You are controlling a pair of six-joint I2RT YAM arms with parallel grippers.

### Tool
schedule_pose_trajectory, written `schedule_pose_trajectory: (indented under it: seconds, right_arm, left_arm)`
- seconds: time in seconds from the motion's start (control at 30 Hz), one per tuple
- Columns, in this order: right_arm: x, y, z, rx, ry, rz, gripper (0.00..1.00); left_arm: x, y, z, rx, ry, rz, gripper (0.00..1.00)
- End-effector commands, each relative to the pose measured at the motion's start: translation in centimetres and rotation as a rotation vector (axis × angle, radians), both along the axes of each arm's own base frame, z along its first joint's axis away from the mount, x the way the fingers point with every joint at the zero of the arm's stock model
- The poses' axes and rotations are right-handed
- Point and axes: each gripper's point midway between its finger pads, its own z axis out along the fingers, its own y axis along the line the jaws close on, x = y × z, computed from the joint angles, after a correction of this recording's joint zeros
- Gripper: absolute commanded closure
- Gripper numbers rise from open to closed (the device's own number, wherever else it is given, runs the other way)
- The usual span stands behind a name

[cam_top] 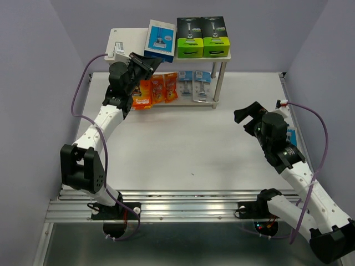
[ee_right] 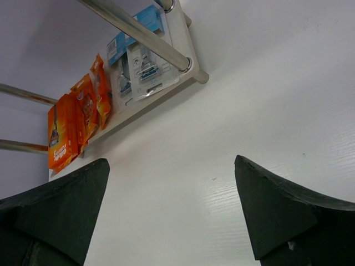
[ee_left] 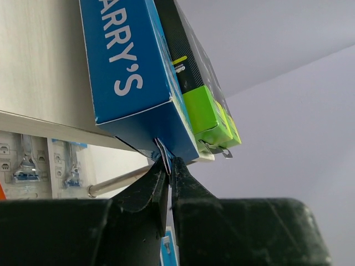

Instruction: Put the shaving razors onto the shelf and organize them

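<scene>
Left gripper (ee_left: 169,166), at the shelf (cam_top: 126,41) at 12 o'clock, pinches the near flap of the blue box (cam_top: 160,39) on top; green boxes (cam_top: 202,37) sit at its 3 o'clock. Right gripper (cam_top: 248,118) gapes wide, empty. I judge placement in hand: next, square the box, then release.

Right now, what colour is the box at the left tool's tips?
The box is blue with white lettering, clearest in the left wrist view.

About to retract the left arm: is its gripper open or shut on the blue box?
Shut on it. The left gripper pinches a thin flap at the end of the blue box, its tips closed with no gap.
</scene>
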Motion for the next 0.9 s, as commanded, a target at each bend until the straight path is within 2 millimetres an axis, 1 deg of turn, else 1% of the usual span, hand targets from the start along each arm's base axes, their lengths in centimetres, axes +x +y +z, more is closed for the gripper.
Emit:
schedule_pose_trajectory:
  seconds: [0.0, 0.1, 0.13, 0.27, 0.37, 0.57, 0.73, 0.87]
  right_arm:
    - [-0.26, -0.52, 0.45, 0.006, -0.026, -0.03, 0.0]
    - [-0.33, -0.55, 0.44, 0.008, -0.027, -0.031, 0.0]
    - [-0.35, -0.53, 0.56, 0.01, -0.03, -0.029, 0.0]
    - [-0.4, -0.55, 0.57, 0.009, -0.031, -0.029, 0.0]
    - [-0.42, -0.55, 0.62, 0.013, -0.033, -0.03, 0.0]
    - [-0.32, -0.47, 0.56, 0.015, -0.03, -0.029, 0.0]
    - [-0.34, -0.46, 0.55, 0.021, -0.03, -0.031, 0.0]
    - [-0.27, -0.43, 0.41, 0.02, -0.024, -0.031, 0.0]
  left_arm:
    - [-1.0, -1.62, 1.54, -0.006, -0.055, -0.064, 0.84]
    - [-1.03, -1.91, 1.51, -0.009, -0.051, -0.072, 0.84]
    - [-1.03, -1.92, 1.39, -0.01, -0.044, -0.069, 0.8]
    - [-0.98, -1.47, 1.23, -0.012, -0.039, -0.045, 0.75]
    - [-1.02, -1.51, 1.34, -0.013, -0.04, -0.048, 0.72]
    - [-0.87, -1.8, 1.17, -0.015, -0.032, -0.056, 0.71]
    - [-0.76, -1.87, 0.96, -0.005, -0.029, -0.058, 0.68]
    - [-0.43, -1.88, 1.33, -0.005, -0.036, -0.057, 0.68]
